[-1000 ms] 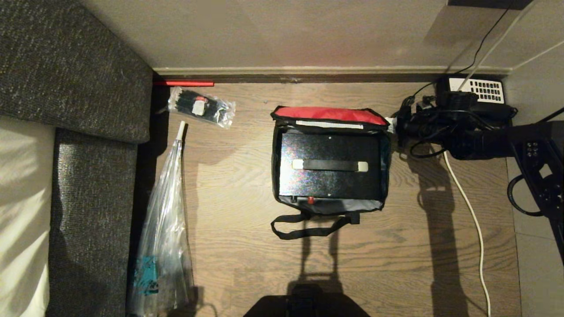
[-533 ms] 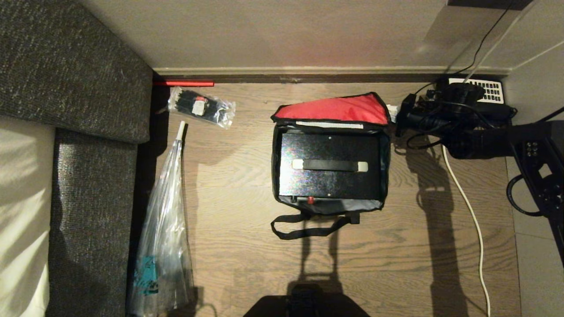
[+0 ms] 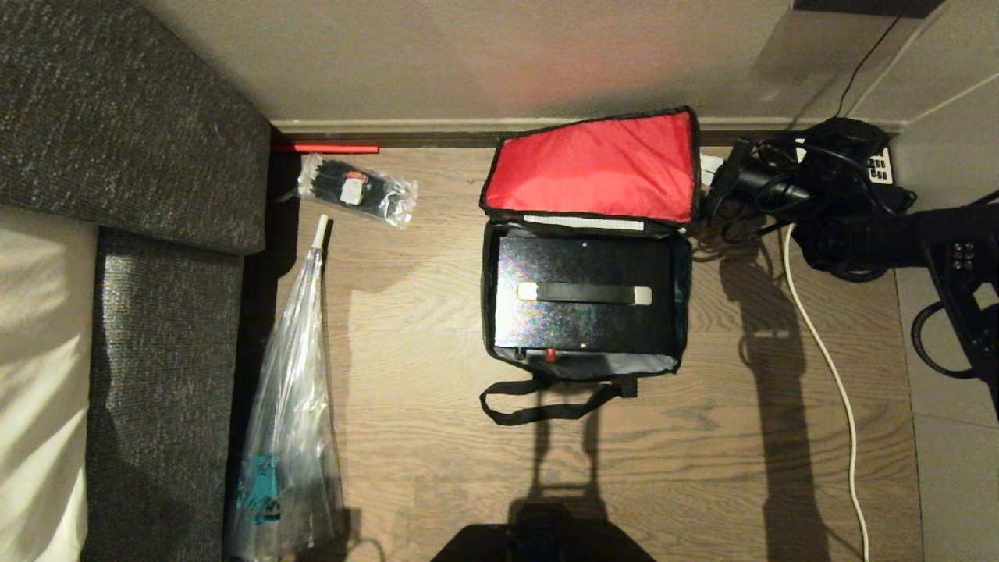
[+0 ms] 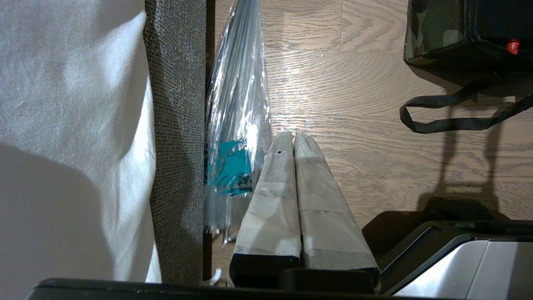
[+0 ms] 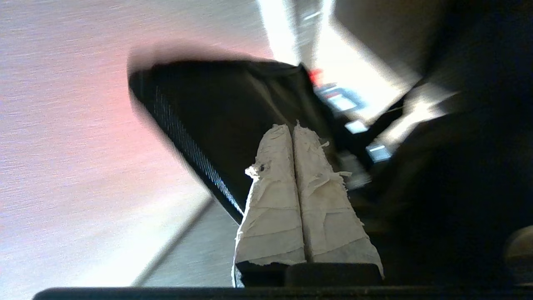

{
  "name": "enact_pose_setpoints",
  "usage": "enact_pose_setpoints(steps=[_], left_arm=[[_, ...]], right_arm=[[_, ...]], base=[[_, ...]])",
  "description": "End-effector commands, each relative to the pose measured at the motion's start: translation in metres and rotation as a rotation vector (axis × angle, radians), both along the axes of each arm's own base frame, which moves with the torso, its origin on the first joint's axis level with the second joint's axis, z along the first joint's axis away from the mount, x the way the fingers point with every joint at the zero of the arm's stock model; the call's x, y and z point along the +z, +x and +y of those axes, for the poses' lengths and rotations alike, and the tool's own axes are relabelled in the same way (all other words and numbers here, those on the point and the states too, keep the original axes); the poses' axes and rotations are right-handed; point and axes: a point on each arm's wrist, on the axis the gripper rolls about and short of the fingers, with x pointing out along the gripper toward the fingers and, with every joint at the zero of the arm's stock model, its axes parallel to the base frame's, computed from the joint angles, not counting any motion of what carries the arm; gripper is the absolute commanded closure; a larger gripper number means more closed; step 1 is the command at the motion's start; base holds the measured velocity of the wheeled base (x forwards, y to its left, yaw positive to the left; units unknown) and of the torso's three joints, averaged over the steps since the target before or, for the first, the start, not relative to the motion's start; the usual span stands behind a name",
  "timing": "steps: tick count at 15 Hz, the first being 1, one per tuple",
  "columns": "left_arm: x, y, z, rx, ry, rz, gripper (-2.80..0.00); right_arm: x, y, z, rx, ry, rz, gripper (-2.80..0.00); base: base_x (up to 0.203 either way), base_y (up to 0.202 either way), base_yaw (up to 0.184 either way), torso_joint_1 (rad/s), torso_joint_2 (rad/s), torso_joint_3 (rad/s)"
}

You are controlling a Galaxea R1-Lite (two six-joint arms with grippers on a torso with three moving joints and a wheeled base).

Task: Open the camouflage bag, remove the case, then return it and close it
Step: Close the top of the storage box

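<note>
Camouflage bag (image 3: 585, 367) sits open on the wooden floor (image 3: 437, 437) near the far wall, its red-lined lid (image 3: 597, 165) raised and tilted back toward the skirting board, higher than it stood a second ago. Inside the bag lies the case (image 3: 584, 265), glossy black, flat, with a strap handle across its top and a small red button at its near side. The bag's black strap handle (image 3: 538, 402) trails on the floor at the near side. The right gripper (image 3: 714, 199) is at the lid's right-hand edge, its taped fingers (image 5: 287, 175) pressed together; the right wrist view is blurred, and whether they pinch the lid fabric or only press against it cannot be told. The left gripper (image 4: 293, 139) hangs parked high beside the sofa (image 4: 177, 125), fingers closed on nothing. A long clear plastic umbrella (image 3: 289, 406) lies along the sofa's edge, and a smaller clear packet (image 3: 355, 187) rests near the far wall. A white cable (image 3: 835, 375) runs across the floor on the right.
</note>
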Motion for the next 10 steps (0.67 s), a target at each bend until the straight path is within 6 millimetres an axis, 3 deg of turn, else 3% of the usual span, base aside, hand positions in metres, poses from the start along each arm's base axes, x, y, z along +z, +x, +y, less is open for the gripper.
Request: enact_pose_setpoints(steps=[1, 10], left_arm=[[0.0, 0.0, 0.0, 0.0, 0.0, 0.002, 0.0], [0.0, 0.0, 0.0, 0.0, 0.0, 0.002, 0.0]], right_arm=[[0.021, -0.012, 0.0, 0.045, 0.04, 0.003, 0.0], [0.055, -0.053, -0.006, 0.301, 0.081, 0.202, 0.0]], base=[[0.0, 0.0, 0.0, 0.0, 0.0, 0.0], [0.0, 0.0, 0.0, 0.0, 0.0, 0.0]])
